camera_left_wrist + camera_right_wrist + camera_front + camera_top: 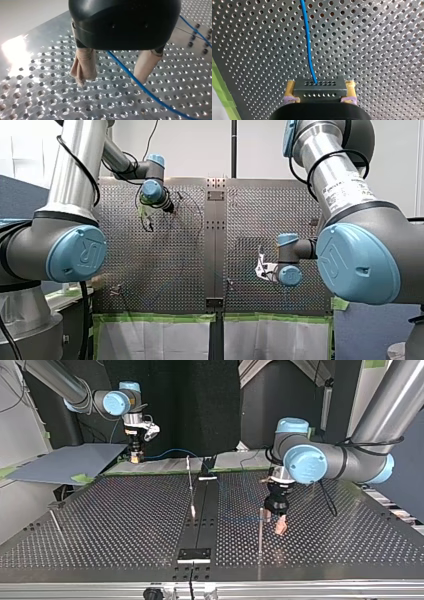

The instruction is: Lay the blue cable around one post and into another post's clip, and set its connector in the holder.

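Front view: set behind and above the shoulders of my left arm [75, 190] and my right arm [345, 190]. It faces outward over the perforated table [165, 260] from a distance.

Top view: set high across the same table, facing back at both arms, so the sides are crossed.

Left wrist view: close above the table, looking past my left gripper [110, 82] at the blue cable [150, 94].

Right wrist view: close, looking along my right gripper [320, 87], which clamps the connector [329, 90].

A UR logo stands on each arm's blue joint cap [76, 254].

Left end effector [108, 82], fingers [83, 67] apart
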Tool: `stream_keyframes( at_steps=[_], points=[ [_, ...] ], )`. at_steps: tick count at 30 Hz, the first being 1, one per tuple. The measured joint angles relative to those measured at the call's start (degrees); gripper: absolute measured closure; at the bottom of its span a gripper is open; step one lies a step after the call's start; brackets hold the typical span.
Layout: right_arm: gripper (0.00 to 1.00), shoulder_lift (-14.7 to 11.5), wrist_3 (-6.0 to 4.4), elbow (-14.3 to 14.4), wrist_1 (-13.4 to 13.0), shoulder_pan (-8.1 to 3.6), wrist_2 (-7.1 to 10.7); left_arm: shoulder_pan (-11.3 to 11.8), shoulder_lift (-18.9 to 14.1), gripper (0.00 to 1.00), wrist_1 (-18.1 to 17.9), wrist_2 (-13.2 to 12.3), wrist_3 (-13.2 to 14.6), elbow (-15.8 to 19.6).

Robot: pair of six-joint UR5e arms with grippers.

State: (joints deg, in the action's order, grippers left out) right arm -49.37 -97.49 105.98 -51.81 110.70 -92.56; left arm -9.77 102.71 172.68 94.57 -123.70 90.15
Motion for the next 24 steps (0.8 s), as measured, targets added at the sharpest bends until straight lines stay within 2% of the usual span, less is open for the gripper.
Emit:
stream_keyframes(
  at_steps=[14, 24],
  points=[
    [0.67, 0.01, -0.17, 0.0, -0.16, 0.28, -0.03, 1.4, -0.73, 0.0, 0.79, -0.86, -6.36, 0.01],
    [0.67, 0.01, -0.21, -0.01, -0.23, 0.44, 0.0, 2.0, -2.01, 0.0, 0.52, -3.71, -11.31, 1.98]
  ],
)
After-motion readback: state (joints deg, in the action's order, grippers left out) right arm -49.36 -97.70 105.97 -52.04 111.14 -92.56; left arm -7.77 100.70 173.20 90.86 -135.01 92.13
